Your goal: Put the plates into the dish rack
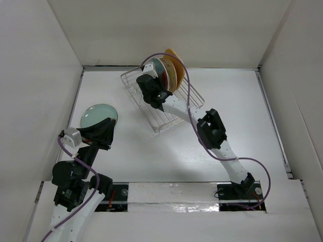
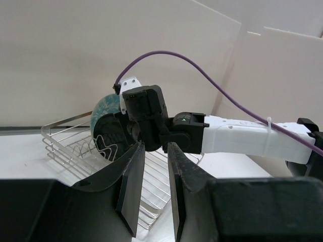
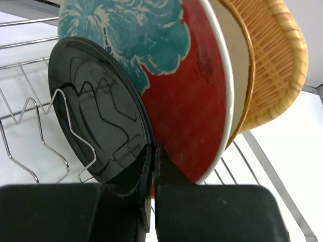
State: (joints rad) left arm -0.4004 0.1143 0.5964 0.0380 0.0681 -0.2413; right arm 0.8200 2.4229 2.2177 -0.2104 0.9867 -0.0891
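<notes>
The silver wire dish rack [image 1: 162, 120] sits at the back centre. Standing on edge in it are a woven wicker plate [image 3: 272, 65], a beige plate [image 3: 229, 75], a red plate with teal flowers [image 3: 192, 101] and a small black plate [image 3: 96, 126] against the zigzag prongs. My right gripper [image 3: 154, 151] reaches into the rack [image 1: 157, 79] and is shut on the black plate's rim. A pale teal plate [image 1: 97, 113] lies flat on the table at the left. My left gripper [image 1: 108, 125] hovers at its near edge, open, with nothing between its fingers [image 2: 132, 176]. The teal plate is hidden in the left wrist view.
White walls enclose the table on the left, back and right. The right arm [image 1: 214, 133] stretches diagonally from its base to the rack. A purple cable [image 1: 189, 83] loops over the rack's right side. Both arm bases stand at the near edge.
</notes>
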